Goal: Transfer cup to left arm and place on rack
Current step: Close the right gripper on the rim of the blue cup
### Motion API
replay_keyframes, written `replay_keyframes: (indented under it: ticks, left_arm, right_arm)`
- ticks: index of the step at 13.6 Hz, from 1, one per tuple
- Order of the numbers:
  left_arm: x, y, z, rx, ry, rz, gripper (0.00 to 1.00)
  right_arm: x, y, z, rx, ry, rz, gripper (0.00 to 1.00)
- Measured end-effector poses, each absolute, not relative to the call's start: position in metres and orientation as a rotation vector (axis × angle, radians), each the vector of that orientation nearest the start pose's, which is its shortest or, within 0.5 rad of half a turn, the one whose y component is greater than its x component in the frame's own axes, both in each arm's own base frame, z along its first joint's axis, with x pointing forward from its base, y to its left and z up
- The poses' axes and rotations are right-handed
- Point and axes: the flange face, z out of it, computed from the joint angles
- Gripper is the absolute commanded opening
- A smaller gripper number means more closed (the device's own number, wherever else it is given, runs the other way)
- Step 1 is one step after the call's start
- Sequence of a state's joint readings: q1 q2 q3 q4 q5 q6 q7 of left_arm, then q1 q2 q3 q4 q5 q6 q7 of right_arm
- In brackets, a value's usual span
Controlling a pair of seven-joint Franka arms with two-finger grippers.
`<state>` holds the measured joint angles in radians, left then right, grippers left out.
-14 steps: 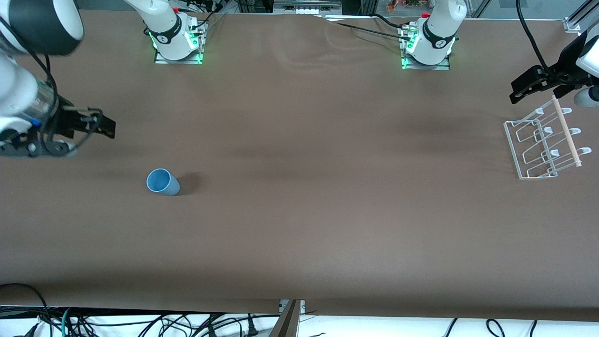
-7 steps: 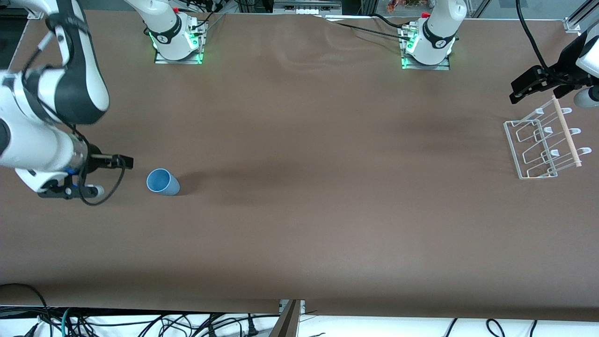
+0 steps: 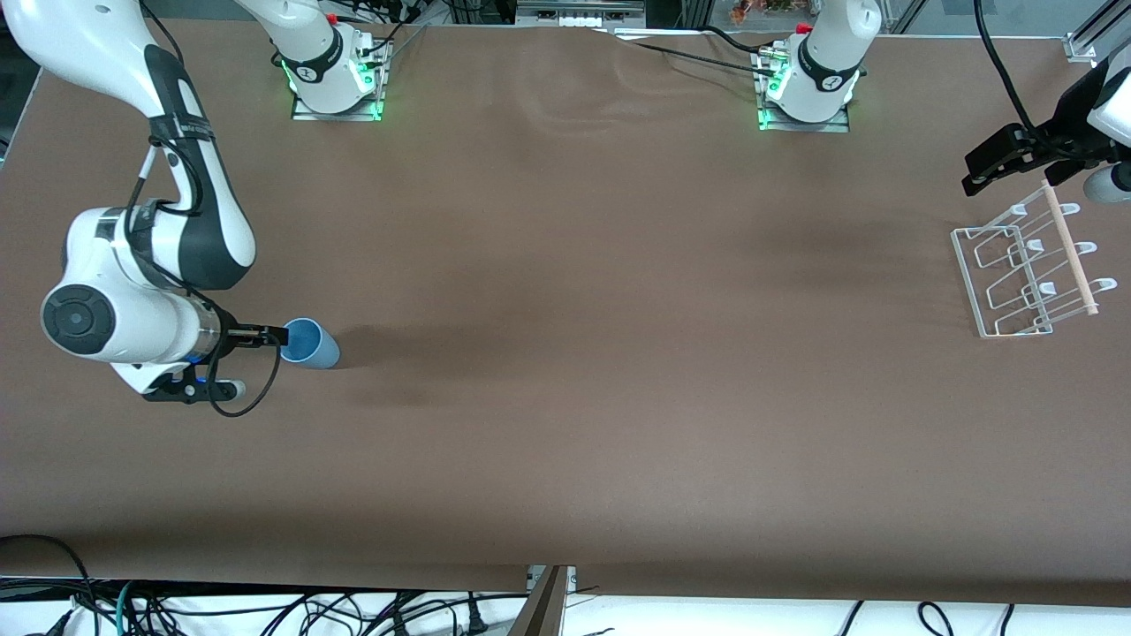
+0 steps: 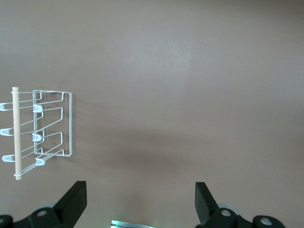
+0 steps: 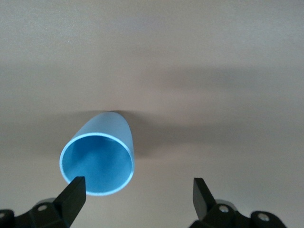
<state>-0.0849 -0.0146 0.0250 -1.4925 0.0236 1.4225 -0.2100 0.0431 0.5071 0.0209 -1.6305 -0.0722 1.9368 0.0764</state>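
Brown desk (image 3: pixel 565 424): cup (image 3: pixel 309 344) standing upright, mouth up below the spread right pincer (image 3: pixel 281 336); spread left pincer (image 3: pixel 1003 159) waits over rack (image 3: pixel 1029 274).

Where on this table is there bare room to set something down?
The widest bare stretch of the table runs between the cup, standing upright toward the right arm's end, and the rack toward the left arm's end. It is crowded at the cup, where the open right gripper sits at its mouth, and at the rack, with the open left gripper above.
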Motion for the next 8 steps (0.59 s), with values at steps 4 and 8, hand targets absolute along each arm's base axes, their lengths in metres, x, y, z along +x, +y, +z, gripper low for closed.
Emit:
replay_keyframes:
  ticks: [4, 8]
  left_arm:
    - [0.536, -0.029, 0.653, -3.088, -0.235, 0.085, 1.0]
    - [0.539, -0.032, 0.654, -3.091, -0.227, 0.056, 1.0]
  right_arm:
    - [0.644, 0.038, 0.279, -3.171, -0.02, 0.329, 1.0]
    - [0.638, 0.038, 0.264, -3.165, -0.017, 0.307, 0.99]
